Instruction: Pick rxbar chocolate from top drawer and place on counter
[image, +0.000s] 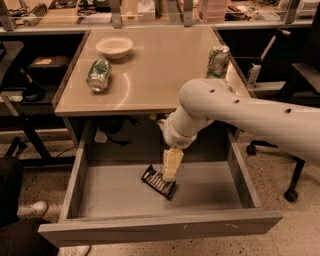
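The rxbar chocolate (158, 181), a small black-wrapped bar, lies on the grey floor of the open top drawer (115, 197), near its middle. My gripper (170, 173) points down at a tilt into the drawer, and its cream tip is at the bar's right end, overlapping it in this view. I cannot tell whether it touches the bar. My white arm reaches in from the right, over the drawer's right wall. The beige counter (160, 70) lies just above and behind the drawer.
On the counter stand a white bowl (114, 46) at the back left, a green-and-white can on its side (98, 75) and an upright can (218, 61) at the right edge. An office chair (295, 150) is at the right, a shoe (27, 210) at the lower left.
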